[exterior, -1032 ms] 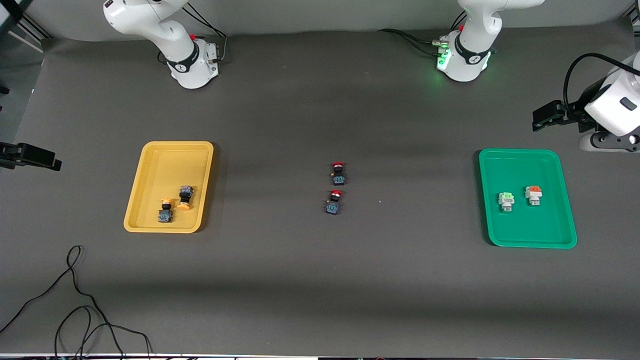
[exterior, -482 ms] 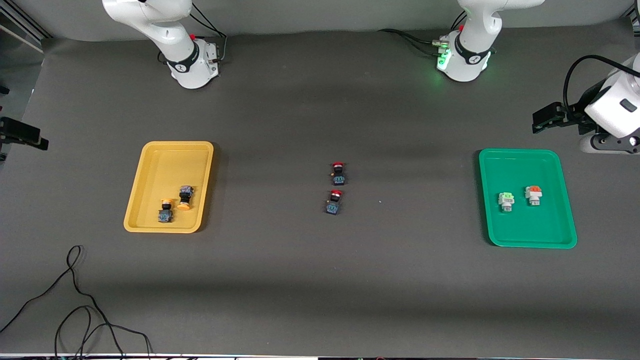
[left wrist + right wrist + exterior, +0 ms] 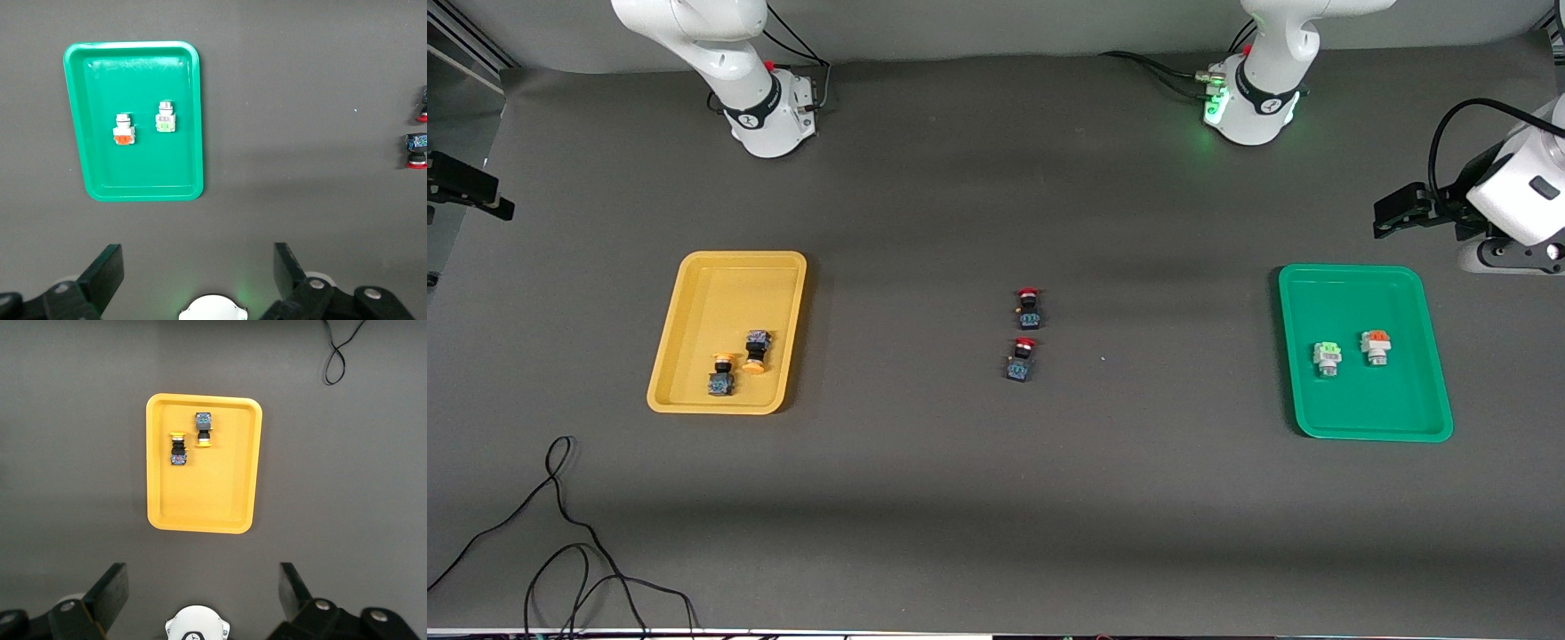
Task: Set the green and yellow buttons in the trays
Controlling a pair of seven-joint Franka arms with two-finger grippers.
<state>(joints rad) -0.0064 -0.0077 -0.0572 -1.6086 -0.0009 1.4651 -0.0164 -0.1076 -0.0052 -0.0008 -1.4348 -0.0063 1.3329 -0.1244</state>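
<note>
two red-cap switches mid-table btwn yellow tray & green tray; both grippers' fingers spread, empty.

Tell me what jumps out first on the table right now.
Two bright trays: the yellow tray toward the right arm's end holds two yellow-capped buttons, the green tray toward the left arm's end holds two white-bodied buttons. Between them, two red-capped switches lie on the bare mat.
</note>
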